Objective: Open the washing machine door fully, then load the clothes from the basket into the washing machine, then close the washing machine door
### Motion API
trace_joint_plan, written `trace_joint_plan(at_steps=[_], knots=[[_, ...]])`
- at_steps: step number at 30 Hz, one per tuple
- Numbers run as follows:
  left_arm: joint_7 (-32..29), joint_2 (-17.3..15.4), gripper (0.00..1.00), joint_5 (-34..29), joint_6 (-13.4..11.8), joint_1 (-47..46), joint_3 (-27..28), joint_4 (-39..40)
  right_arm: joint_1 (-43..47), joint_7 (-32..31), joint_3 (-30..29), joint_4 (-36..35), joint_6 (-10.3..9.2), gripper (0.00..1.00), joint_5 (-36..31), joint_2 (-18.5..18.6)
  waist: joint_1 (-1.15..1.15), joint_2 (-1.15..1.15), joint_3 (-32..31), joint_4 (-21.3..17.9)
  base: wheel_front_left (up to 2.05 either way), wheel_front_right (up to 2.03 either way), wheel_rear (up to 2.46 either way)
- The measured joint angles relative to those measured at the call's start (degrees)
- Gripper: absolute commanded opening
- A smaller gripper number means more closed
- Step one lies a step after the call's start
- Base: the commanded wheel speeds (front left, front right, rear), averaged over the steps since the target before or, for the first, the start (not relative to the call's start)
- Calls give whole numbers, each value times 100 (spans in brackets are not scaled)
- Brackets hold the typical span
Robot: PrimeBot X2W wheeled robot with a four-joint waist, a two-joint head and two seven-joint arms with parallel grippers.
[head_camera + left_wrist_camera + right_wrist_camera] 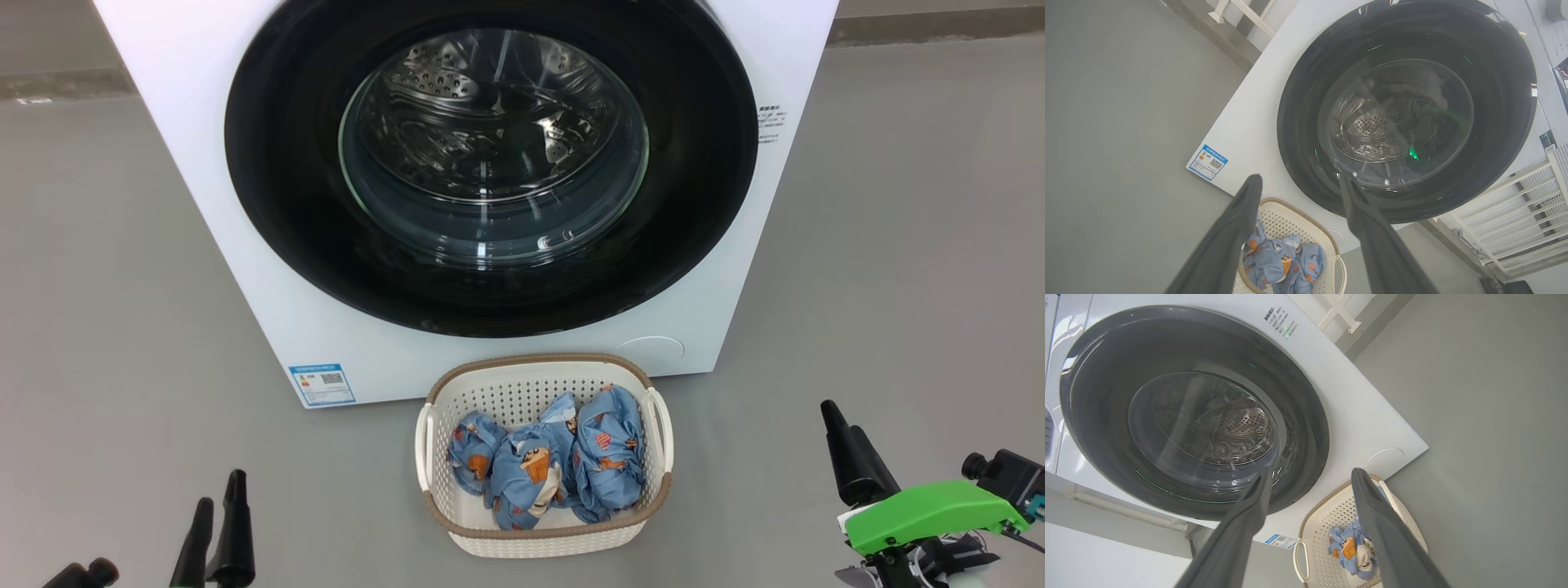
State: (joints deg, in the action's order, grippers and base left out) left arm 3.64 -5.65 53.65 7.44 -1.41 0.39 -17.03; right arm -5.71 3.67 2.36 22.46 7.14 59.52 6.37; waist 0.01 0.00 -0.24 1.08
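The washing machine stands white and square ahead on the floor. Its washing machine door is shut flat against the front, and the steel drum shows through the glass bowl. In front of it sits the basket, cream with a brown rim, holding the clothes, blue bundles with orange motifs. My left gripper is open low at the left, well short of the basket. My right gripper is open at the right, also apart from it. Both wrist views look up at the door between open fingers, with the basket below.
A blue label sticker marks the washer's lower left corner and a round cover its lower right. Grey floor spreads on both sides. A white slatted frame stands beside the machine.
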Motion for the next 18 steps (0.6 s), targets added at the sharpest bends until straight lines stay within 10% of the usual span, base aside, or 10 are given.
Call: trace_joint_plan(at_steps=[18], knots=[[302, -160, 100, -944, 0, -93, -177, -182, -73, 286, 231, 147, 1, 100, -1144, 93, 0, 0, 2, 18, 0, 0, 0]])
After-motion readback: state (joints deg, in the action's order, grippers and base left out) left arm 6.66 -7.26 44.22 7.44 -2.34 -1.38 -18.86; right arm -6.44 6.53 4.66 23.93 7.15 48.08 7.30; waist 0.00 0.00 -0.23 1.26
